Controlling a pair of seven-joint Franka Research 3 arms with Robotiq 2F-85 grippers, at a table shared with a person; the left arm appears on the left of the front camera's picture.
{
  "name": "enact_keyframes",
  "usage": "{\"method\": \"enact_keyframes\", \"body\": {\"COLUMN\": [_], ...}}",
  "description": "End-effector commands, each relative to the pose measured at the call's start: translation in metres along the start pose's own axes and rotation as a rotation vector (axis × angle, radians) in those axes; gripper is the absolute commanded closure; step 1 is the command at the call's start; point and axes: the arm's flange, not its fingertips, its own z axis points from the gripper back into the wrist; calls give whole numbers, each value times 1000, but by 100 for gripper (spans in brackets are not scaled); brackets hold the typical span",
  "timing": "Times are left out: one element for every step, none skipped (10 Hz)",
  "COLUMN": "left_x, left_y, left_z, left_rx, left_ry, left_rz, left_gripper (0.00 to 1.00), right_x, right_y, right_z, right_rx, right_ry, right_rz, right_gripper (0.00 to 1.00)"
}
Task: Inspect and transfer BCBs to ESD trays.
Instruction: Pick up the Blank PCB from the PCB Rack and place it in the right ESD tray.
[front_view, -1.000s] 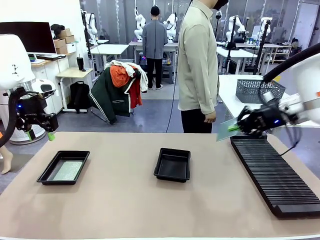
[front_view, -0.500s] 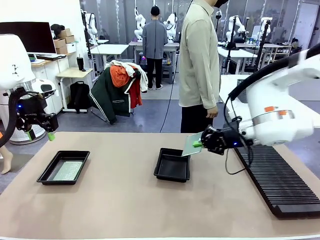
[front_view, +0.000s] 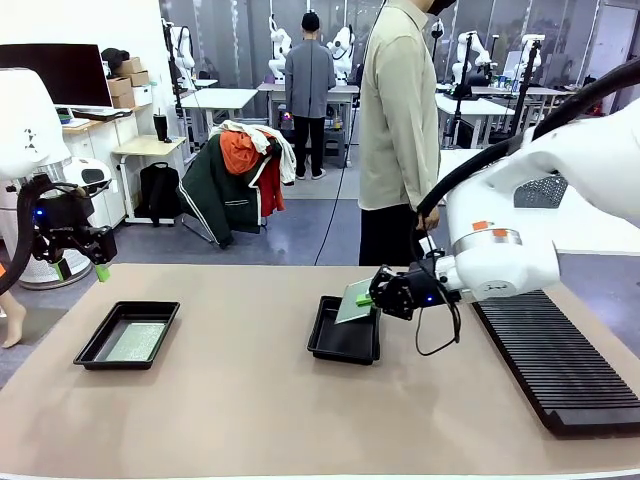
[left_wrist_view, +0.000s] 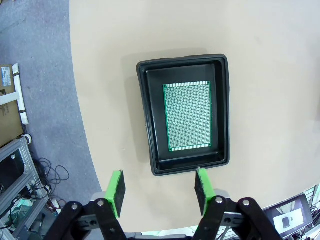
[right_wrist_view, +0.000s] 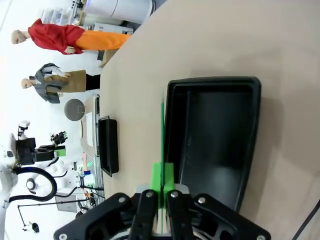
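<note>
right gripper (front_view: 368, 298) clamped on a BCB (front_view: 354, 299) by its near edge, pads pinched tight on the board; board tilted, hanging over the back part of the middle ESD tray (front_view: 345, 330) — cannot tell if its far edge touches the tray; in the right wrist view the same BCB (right_wrist_view: 162, 145) reads edge-on as a thin green line running up from between the closed fingers (right_wrist_view: 156, 177), sitting along one long wall of the tray (right_wrist_view: 212, 140); that tray's floor is bare black.

left gripper (front_view: 100, 268) up off the table at the far left, above and behind the second ESD tray (front_view: 128, 334); fingers apart, nothing between them — in the left wrist view both green pads (left_wrist_view: 116, 186) stand wide over the tray's near rim (left_wrist_view: 185, 119), well clear of it; 1 BCB (left_wrist_view: 188, 116) lies flat on that tray's floor, roughly centred, black margin on all 4 sides.

long black ribbed rack (front_view: 555, 350) on the right side of the table; a person (front_view: 398, 130) stands at the far edge, one hand (front_view: 427, 219) hanging just behind the right arm.
</note>
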Motion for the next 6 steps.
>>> {"method": "enact_keyframes", "body": {"left_x": [0,0,0,0,0,0], "left_y": [0,0,0,0,0,0], "left_z": [-2,-2,-2,-2,-2,-2], "left_rx": [-1,-1,-1,-1,-1,-1], "left_ry": [-6,-6,-6,-6,-6,-6], "left_rz": [2,2,2,2,2,2], "left_gripper": [25,25,25,25,25,25], "right_x": [-2,-2,-2,-5,-6,-7], "right_y": [2,3,3,2,1,0], "right_z": [-22,-28,-33,-36,-38,-39], "right_rx": [-28,-39,-47,-60,-67,-78], "right_ry": [-14,-10,0,10,13,17], "right_rz": [17,12,7,5,1,1], "right_gripper": [98,98,98,98,98,98]}}
